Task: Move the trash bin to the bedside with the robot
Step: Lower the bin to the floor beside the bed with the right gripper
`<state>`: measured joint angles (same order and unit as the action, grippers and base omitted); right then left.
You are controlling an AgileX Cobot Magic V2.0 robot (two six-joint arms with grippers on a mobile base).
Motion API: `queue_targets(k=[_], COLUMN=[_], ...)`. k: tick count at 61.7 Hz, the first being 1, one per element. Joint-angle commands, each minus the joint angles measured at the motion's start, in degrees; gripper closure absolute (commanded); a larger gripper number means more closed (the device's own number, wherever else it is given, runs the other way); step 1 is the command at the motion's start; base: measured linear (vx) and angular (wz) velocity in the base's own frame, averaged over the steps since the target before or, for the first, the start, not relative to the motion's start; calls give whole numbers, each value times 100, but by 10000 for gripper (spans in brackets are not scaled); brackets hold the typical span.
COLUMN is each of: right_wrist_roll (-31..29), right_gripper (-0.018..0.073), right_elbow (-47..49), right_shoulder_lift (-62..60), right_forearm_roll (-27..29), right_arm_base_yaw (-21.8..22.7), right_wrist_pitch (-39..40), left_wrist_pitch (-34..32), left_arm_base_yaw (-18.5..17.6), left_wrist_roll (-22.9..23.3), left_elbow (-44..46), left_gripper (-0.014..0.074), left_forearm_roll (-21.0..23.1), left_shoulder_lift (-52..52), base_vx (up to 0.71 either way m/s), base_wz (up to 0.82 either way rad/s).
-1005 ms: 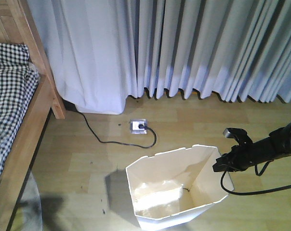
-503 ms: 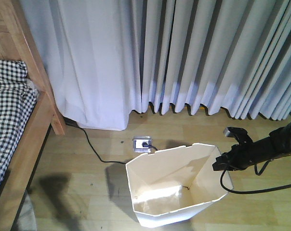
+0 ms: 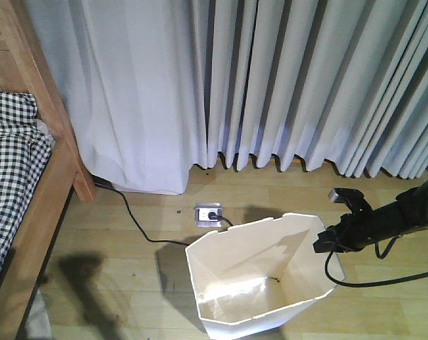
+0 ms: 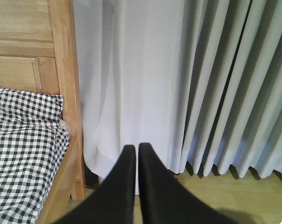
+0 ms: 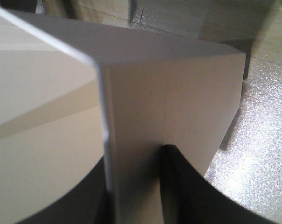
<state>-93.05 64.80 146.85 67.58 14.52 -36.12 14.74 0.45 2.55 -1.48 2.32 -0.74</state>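
The white plastic trash bin [image 3: 235, 258], with flat slanted sides and a smooth cream inside, hung above the pale wooden floor [image 3: 122, 241] near the pleated grey curtain [image 3: 271, 78]. It was well apart from the wooden bed [image 3: 37, 219] with its checked bedding [image 3: 8, 163]. The right gripper [image 3: 322, 244] pinched the bin's thin right wall, and the left gripper [image 4: 134, 149] was closed on nothing.

The thin black jointed right arm [image 3: 391, 216] reaches leftward from the right edge, its small black gripper [image 3: 324, 245] clamped on the white plastic trash bin [image 3: 242, 322] rim. At bottom centre, the left gripper [image 4: 134, 149] has its black fingers [image 4: 117, 186] pressed together.
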Motion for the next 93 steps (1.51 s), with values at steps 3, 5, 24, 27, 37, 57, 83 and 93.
queue_targets(k=[3, 5, 24, 27, 37, 57, 83, 93], right_wrist_roll=[31, 31, 31, 31, 52, 68, 551, 710], right_gripper=[564, 564, 564, 564, 564, 564, 564, 564], right_elbow=[45, 45, 45, 45, 45, 313, 1742, 2352], right_shoulder_lift=[-429, -429, -429, -429, -425, -169, 1024, 1544], right_forearm_roll=[270, 270, 296, 296, 468, 1035, 1024, 1025], right_arm_base_yaw=[15, 15, 15, 15, 15, 15, 15, 15], right_wrist_pitch=[-1170, -1170, -1170, -1170, -1181, -151, -152, -278], left_wrist_pitch=[-371, -371, -371, -371, -371, -371, -371, -371], left_arm_base_yaw=[3, 3, 3, 3, 3, 3, 3, 3], left_wrist_roll=[31, 31, 31, 31, 31, 31, 31, 31], left_elbow=[-67, -67, -67, -67, -67, -67, -67, -67], left_gripper=[602, 602, 602, 602, 602, 602, 602, 602], left_forearm_roll=[23, 23, 23, 23, 23, 23, 23, 23], left_shoulder_lift=[-82, -82, -82, -82, -82, -82, -82, -82], base_vx=[0, 0, 0, 0, 0, 0, 0, 0], base_wz=[0, 0, 0, 0, 0, 0, 0, 0])
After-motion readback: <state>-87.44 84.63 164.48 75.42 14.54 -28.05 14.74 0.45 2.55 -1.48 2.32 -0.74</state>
